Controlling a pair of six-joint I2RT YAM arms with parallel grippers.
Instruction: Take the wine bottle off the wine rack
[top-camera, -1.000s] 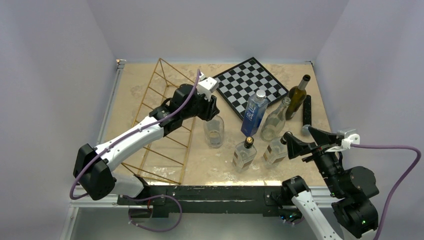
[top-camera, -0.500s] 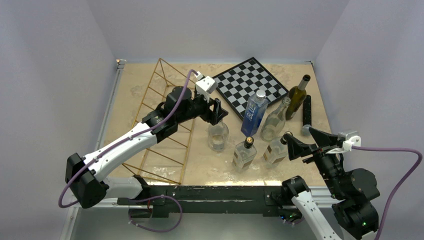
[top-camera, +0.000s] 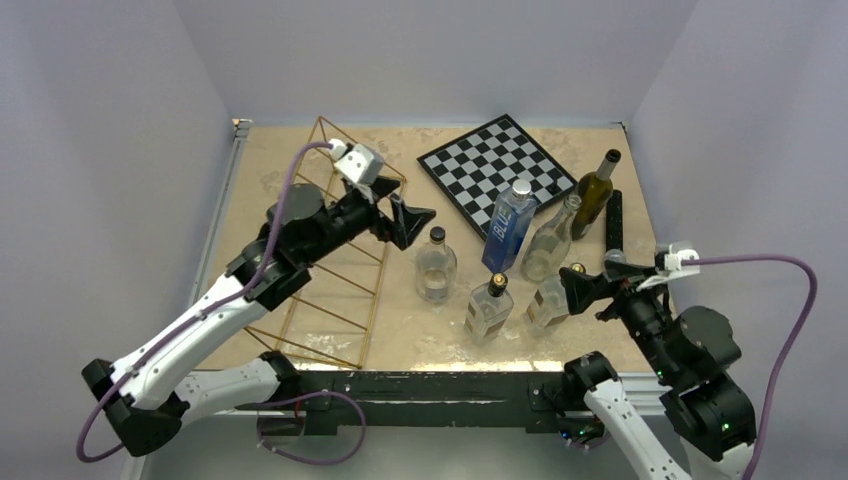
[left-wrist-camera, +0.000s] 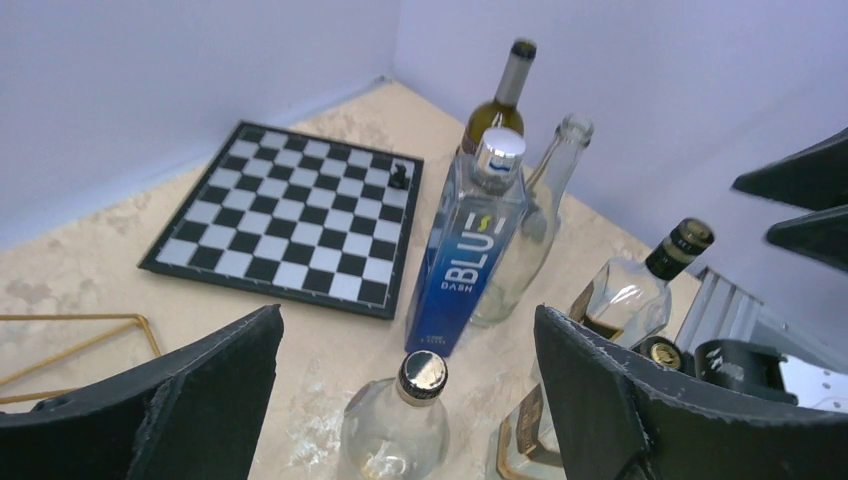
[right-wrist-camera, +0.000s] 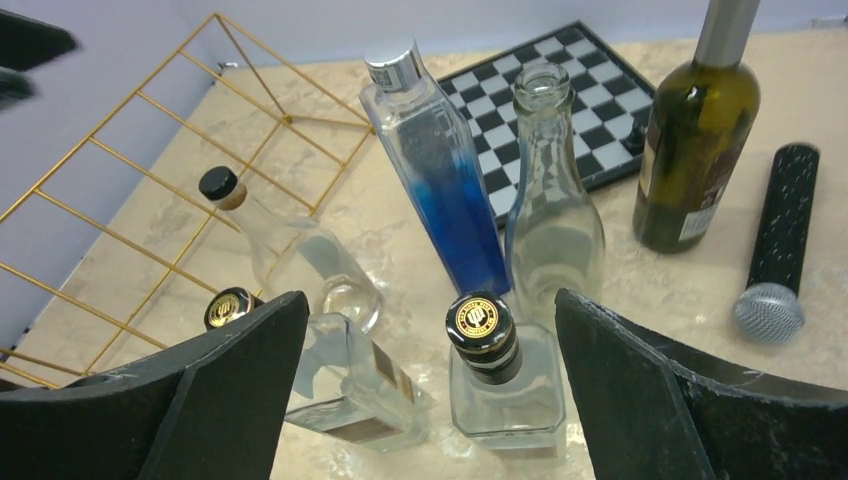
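Jaws on the left arm are standing wide apart with nothing between them; I am seeing both black fingers (left-wrist-camera: 190, 400) at the lower corners of the left wrist view. They are hanging over the right edge of the wine rack (top-camera: 330, 285), up and to the left of the wine bottle (top-camera: 436, 270), and they are not touching it. The wine bottle, a clear round-bellied one with a black cap, is standing upright on the bench (top-camera: 270, 170) just right of the rack and clear of its gold wires.

Behind it the chessboard (top-camera: 497, 170) is lying flat. A tall blue bottle (top-camera: 509, 228), an uncapped clear bottle (top-camera: 553, 240) and a dark green bottle (top-camera: 596, 192) are standing in a row running toward the far right corner, and a black microphone (top-camera: 613, 225) is lying beside the green one. Two square clear bottles (top-camera: 489, 308) with gold-and-black caps are standing nearer to me.

Jaws on the right arm are also spread wide and holding nothing. They are hovering close beside the right-hand square bottle (top-camera: 551, 300), and I cannot tell whether they are touching it.
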